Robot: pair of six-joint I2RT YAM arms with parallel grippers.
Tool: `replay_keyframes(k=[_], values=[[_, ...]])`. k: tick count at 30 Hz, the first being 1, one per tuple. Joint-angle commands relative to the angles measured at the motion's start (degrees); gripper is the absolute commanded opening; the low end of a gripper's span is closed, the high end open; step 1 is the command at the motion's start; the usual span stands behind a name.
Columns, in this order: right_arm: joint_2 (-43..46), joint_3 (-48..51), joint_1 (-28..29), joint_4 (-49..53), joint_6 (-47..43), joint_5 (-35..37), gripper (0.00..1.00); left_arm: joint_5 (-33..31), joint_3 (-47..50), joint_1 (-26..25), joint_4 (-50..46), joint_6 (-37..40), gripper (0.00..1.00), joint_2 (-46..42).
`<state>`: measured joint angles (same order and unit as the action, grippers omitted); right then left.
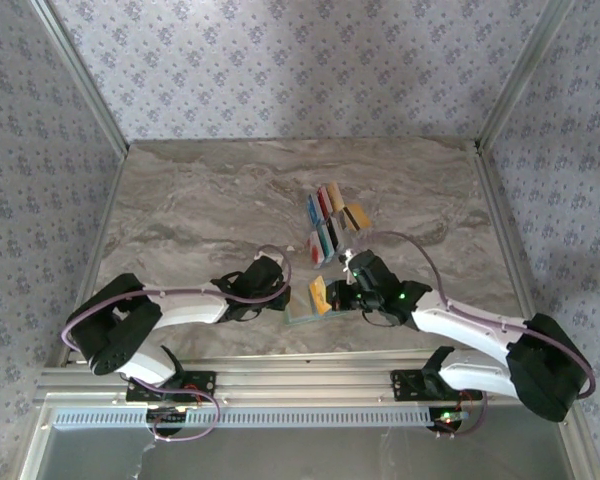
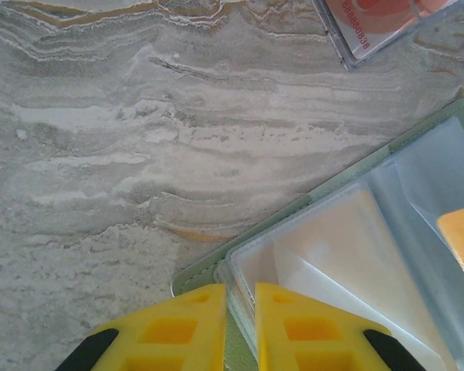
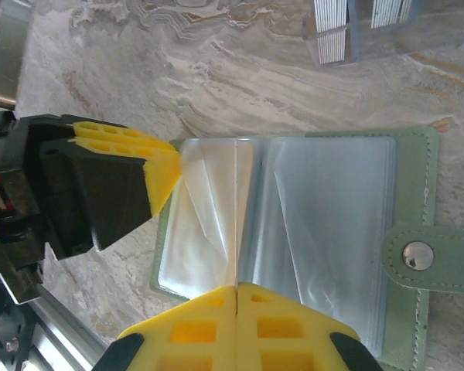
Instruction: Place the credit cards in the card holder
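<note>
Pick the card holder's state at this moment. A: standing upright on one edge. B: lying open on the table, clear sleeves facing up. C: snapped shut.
B: the card holder lies spread open on the table, its clear sleeves exposed and its snap strap undone.

Bright, even daylight — soft shadows; wrist views blurred up close.

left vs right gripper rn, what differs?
Left gripper pinches the edge of the card holder; right gripper pinches an orange card. Left jaws show a slim gap; right jaws meet. Both have yellow fingers and work at the open holder.
</note>
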<state>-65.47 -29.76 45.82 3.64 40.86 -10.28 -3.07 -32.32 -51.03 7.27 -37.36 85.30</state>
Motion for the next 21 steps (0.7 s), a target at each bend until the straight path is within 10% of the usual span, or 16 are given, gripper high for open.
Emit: replay_keyframes(k=[1, 21], values=[[-0.45, 0.58, -0.16, 1.14, -0.94, 0.15, 0.0, -1.03, 0.05, -0.3, -0.83, 0.19, 0.17, 1.01], [-4.8, 1.36, -0.3, -2.8, -0.55, -3.5, 0.0, -1.01, -0.2, -0.3, -1.02, 0.28, 0.17, 1.17]])
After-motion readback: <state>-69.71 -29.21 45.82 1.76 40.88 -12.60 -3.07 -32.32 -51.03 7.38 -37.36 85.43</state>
